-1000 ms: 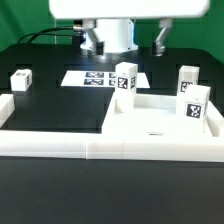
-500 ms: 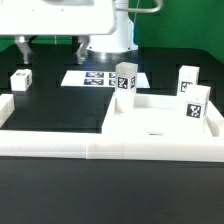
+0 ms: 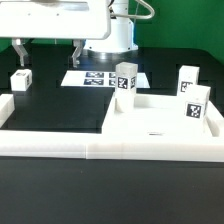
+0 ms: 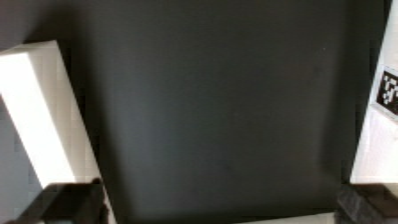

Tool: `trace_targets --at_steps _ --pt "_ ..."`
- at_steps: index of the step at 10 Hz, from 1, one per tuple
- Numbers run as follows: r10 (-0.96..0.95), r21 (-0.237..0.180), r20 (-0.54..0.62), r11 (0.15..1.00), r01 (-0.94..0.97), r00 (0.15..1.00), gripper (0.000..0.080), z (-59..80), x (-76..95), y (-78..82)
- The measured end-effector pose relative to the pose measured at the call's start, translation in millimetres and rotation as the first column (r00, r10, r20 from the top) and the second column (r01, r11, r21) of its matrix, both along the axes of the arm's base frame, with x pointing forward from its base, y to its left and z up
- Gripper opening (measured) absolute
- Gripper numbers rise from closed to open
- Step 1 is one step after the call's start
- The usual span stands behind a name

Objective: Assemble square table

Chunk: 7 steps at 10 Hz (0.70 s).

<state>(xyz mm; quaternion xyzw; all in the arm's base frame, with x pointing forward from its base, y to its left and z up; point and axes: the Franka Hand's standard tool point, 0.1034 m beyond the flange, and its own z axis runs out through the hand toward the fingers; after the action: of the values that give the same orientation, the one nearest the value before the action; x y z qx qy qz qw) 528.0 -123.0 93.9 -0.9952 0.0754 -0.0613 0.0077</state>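
The square table's top point(image 3: 160, 122) is a thick white slab lying at the exterior view's right. One tagged white leg point(image 3: 126, 80) stands at its far left corner, and two more tagged legs point(image 3: 188, 79) point(image 3: 197, 104) stand at its right. Another leg point(image 3: 21, 79) sits alone on the black table at the left. My gripper point(image 3: 48, 50) hangs open above the black table between that lone leg and the marker board, holding nothing. In the wrist view my gripper point(image 4: 222, 208) shows bare black table between its fingertips point(image 4: 71, 205), with a white part point(image 4: 39, 115) at one side.
The marker board point(image 3: 98, 77) lies flat behind the tabletop. A low white border wall point(image 3: 90, 148) runs across the front, with a short end piece point(image 3: 7, 107) at the left. A white tagged edge point(image 4: 384, 95) shows at the wrist view's other side.
My gripper has swung from above the marker board towards the exterior view's left, staying open. Over the last half second it has barely moved. No part has shifted.
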Motion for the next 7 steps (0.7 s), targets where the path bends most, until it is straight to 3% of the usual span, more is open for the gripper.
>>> trace_targets --at_steps 1,2,4,6,7 --pt "-0.001 -0.002 -0.002 1.0 0.001 1.0 0.0649 -2.0 -1.9 -1.0" --pt "0.055 -0.024 -0.009 0.998 -0.055 0.998 0.0649 -12.2 -17.2 -12.9" --pt "0.147 -0.03 -0.059 0.988 -0.148 0.987 0.0649 -20.3 -58.8 -54.2" --pt "0.166 -0.025 -0.103 0.985 -0.17 0.981 0.0649 -28.9 -90.3 -77.1" --pt "0.149 -0.014 -0.113 0.988 -0.152 0.982 0.0649 -28.8 -97.9 -88.0"
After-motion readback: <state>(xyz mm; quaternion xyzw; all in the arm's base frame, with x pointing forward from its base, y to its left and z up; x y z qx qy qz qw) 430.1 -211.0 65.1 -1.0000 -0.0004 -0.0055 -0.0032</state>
